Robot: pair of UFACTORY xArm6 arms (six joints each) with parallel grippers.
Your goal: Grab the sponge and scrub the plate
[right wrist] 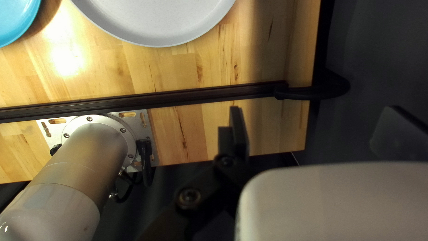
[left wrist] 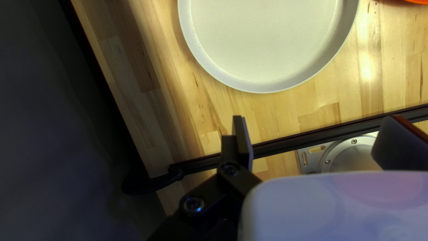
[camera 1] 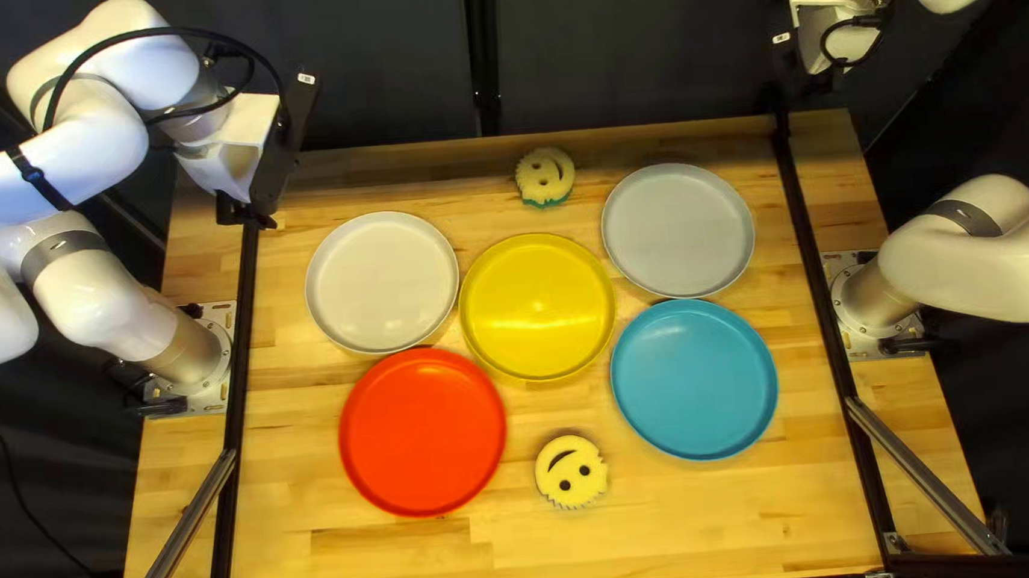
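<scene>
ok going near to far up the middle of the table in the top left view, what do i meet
near sponge → yellow plate → far sponge

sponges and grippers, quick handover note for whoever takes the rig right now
Left gripper: open, holding nothing, near the white plate.
Right gripper: open, holding nothing, off the table's far right.
Sponges: one beyond the yellow plate; one between the red plate and blue plate, nearer the near edge. Grey plate beyond the blue.
Done: no sponge picked up; past scrubbing can't be told.
Left: grasp a sponge, scrub the plate; which one isn't specified.
</scene>
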